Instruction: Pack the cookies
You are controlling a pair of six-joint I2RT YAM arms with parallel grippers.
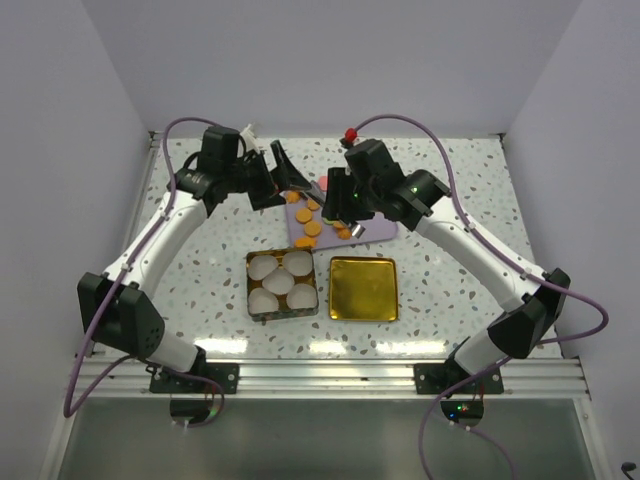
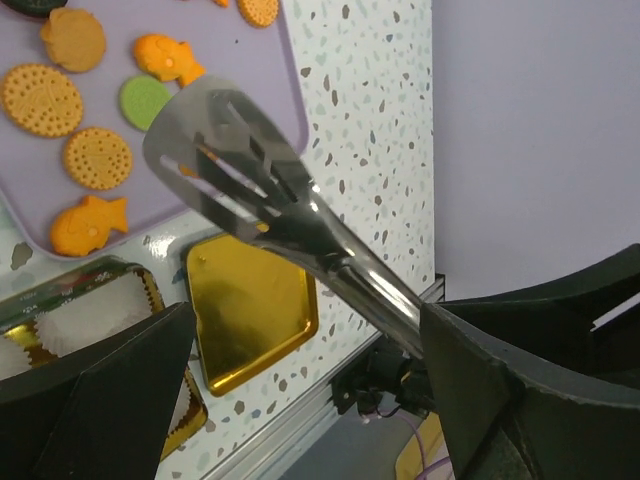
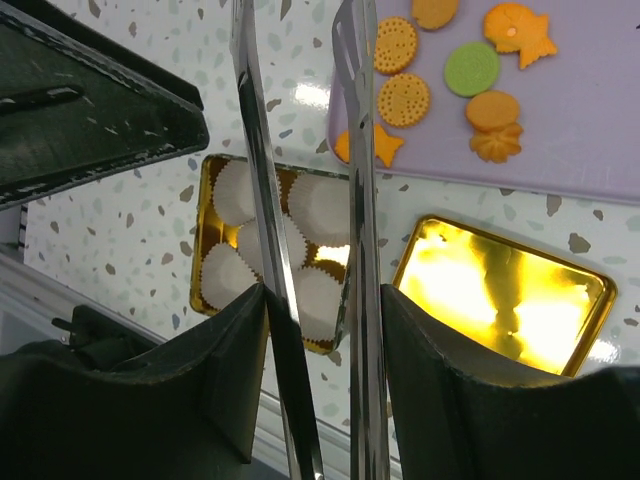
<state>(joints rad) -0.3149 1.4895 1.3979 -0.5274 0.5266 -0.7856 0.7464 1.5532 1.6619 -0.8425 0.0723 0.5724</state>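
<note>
Many cookies [image 2: 42,98] lie loose on the lilac mat [image 2: 262,50], none yet in the tin [image 3: 197,235]. Left tool [image 2: 320,335] is open and empty; right tool [image 3: 320,340] grips tongs [image 3: 355,200]. They look thin, light and brittle: lift from beneath or pinch edges gently.

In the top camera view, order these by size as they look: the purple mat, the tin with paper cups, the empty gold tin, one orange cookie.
1. purple mat, partly covered
2. tin with paper cups and empty gold tin: these two look alike
3. orange cookie
</note>
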